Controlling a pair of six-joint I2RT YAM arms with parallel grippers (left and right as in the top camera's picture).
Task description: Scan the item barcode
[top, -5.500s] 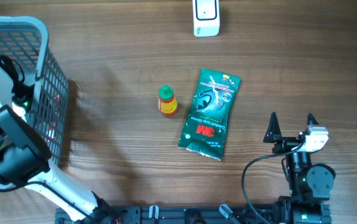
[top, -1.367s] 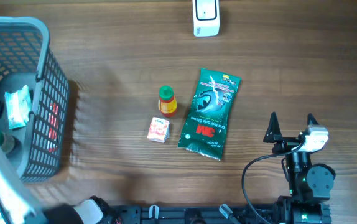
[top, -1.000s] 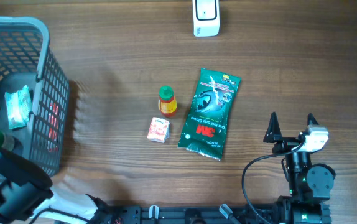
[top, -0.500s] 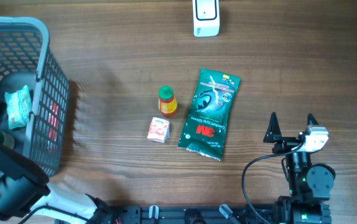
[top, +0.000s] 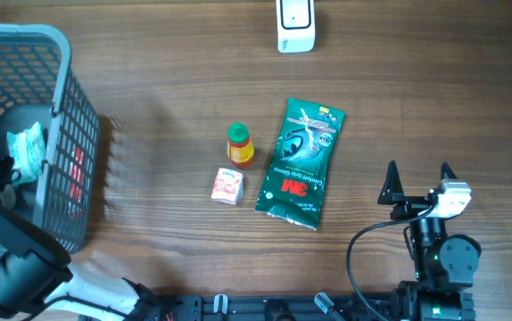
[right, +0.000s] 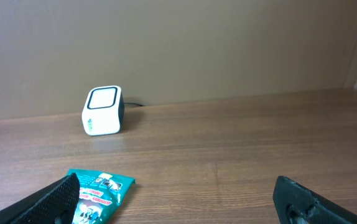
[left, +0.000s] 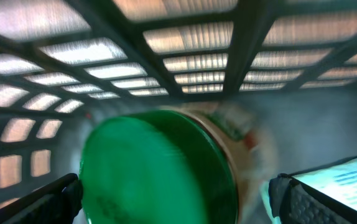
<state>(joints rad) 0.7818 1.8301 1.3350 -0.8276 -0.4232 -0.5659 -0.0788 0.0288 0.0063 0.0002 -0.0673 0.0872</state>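
Observation:
In the left wrist view a round jar with a green lid [left: 160, 168] lies inside the grey mesh basket [top: 60, 107]. My left gripper [left: 178, 202] is open, one finger on each side of the lid and not clamped on it. From overhead the left gripper [top: 4, 175] is down in the basket beside a white-green packet [top: 26, 148]. The white scanner [top: 295, 24] stands at the table's far edge. My right gripper [top: 417, 183] is open and empty, to the right of the green 3M pack [top: 301, 163].
A small bottle with a green cap [top: 239, 144] and a small white-orange box [top: 227, 185] sit left of the 3M pack. In the right wrist view the scanner [right: 102, 110] stands ahead on the left, and the pack's corner [right: 101, 186] shows low on the left.
The small box now lies on the table; it was absent in the oldest frame. The left arm went back into the basket and closed in on the green-lidded jar. The right arm has not moved.

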